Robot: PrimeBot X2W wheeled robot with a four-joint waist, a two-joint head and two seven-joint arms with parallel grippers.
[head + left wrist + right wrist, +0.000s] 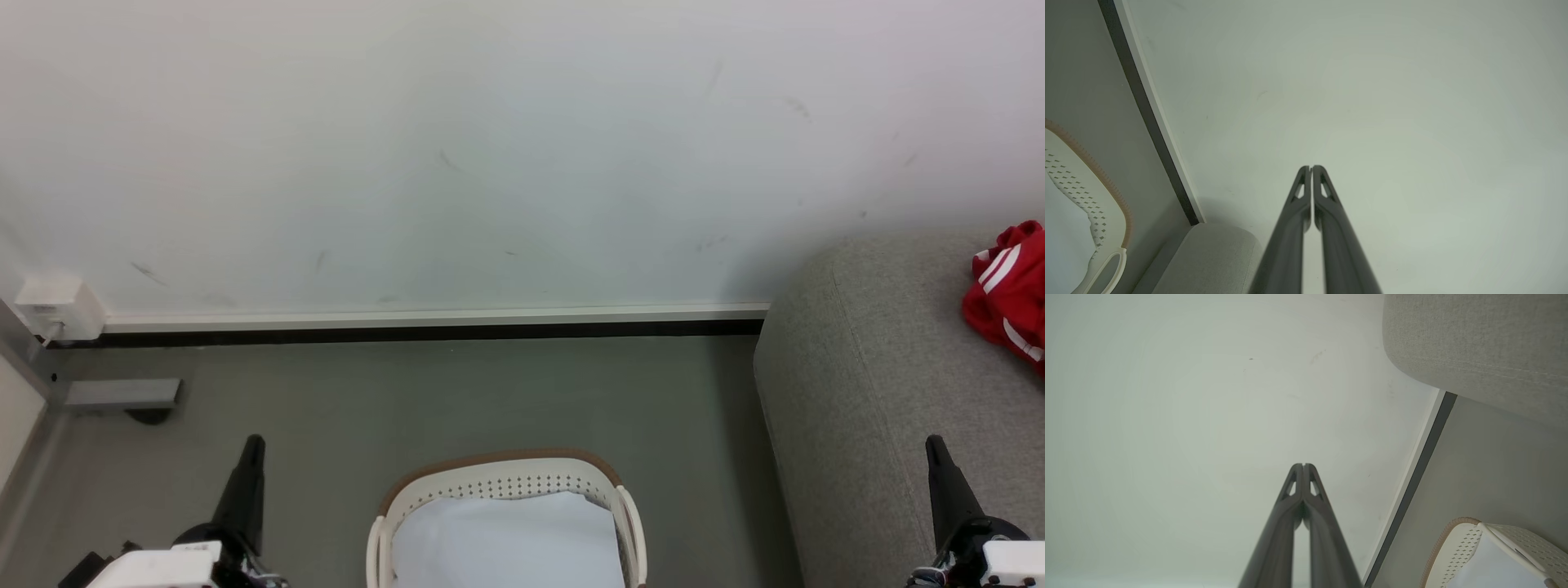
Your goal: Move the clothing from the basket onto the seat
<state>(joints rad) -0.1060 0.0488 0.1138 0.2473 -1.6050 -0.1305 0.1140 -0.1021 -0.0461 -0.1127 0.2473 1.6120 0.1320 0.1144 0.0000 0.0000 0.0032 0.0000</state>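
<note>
**Red clothing on the seat, no red in the basket, both grippers closed and empty**

At the far left of the head view a small white wall box (57,306) sits just above the skirting board (433,314). Below it, over the grey floor (490,392), the left gripper (255,445) points up with its two dark fingers pressed together and nothing between them. The left wrist view shows the same, the fingertips meeting against the bare wall (1412,102).

In the middle stands the basket (506,457). What shows of its inside is pale and smooth, with no red. Whether that is bare plastic or a light cloth cannot be told, and its near part is cut off by the frame.

To the right, the grey seat (865,392) rounds off beside the basket, apart from it. The right gripper (933,445) is clenched too, holding nothing. At the far right the clothing (1008,294), red with white stripes, lies bunched on the seat.

By this showing the move looks done, or nearly so. All that is left is to confirm that the hidden part of the basket holds nothing.
</note>
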